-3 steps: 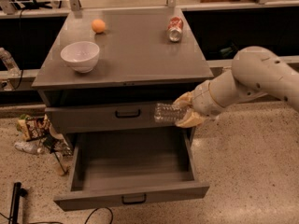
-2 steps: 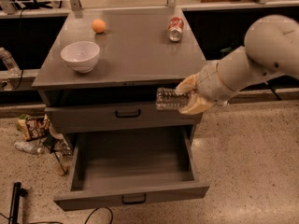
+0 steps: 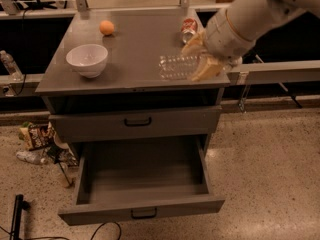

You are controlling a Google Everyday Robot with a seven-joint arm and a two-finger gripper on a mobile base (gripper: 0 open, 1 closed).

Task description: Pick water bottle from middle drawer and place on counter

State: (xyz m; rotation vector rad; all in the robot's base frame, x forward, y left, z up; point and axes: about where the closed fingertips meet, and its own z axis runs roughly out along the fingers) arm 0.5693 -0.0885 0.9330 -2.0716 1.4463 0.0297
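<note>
My gripper [image 3: 199, 59] is shut on the water bottle [image 3: 176, 66], a clear ribbed plastic bottle that I hold lying sideways over the right part of the counter [image 3: 135, 54]. The bottle points left from my tan fingers [image 3: 206, 70]. I cannot tell whether it touches the counter top. The middle drawer [image 3: 142, 181] stands pulled out below, its grey tray bare, with a small black handle on its front panel. My white arm comes in from the upper right.
On the counter stand a white bowl [image 3: 87, 60] at the left, an orange [image 3: 106, 27] at the back and a red-and-white soda can [image 3: 188, 29] lying behind my gripper. The top drawer [image 3: 136, 122] is closed. Litter [image 3: 37, 139] lies on the floor at the left.
My gripper has lifted the water bottle from in front of the top drawer up and back over the counter's right side. The drawer stays open.
</note>
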